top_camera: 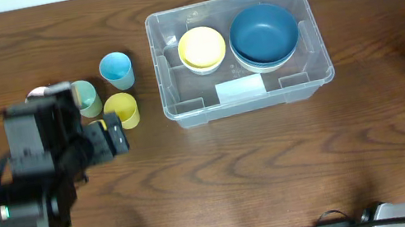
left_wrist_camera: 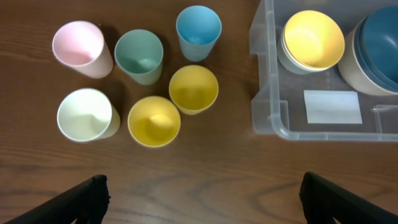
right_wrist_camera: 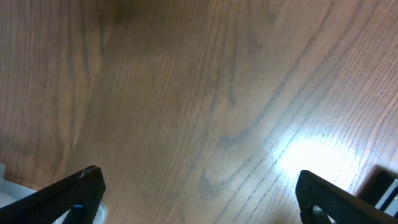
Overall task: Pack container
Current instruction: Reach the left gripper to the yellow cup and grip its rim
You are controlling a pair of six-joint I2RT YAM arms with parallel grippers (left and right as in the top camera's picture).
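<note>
Cups (left_wrist_camera: 143, 59) clustered left of container (left_wrist_camera: 273, 127). Left gripper (left_wrist_camera: 204, 198) and right gripper (right_wrist_camera: 199, 194): jaws apart, empty. Best centred over yellow cup (left_wrist_camera: 193, 88) nearest container, pinching one wall.

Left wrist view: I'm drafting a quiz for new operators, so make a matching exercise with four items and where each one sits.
Items
1. pink cup
2. light blue cup
3. yellow bowl
4. white cup

Places
A. inside the container
B. lower row, left of a yellow cup
C. upper row, far left
D. upper row, right of the green cup

Pairs: 1-C, 2-D, 3-A, 4-B
</note>
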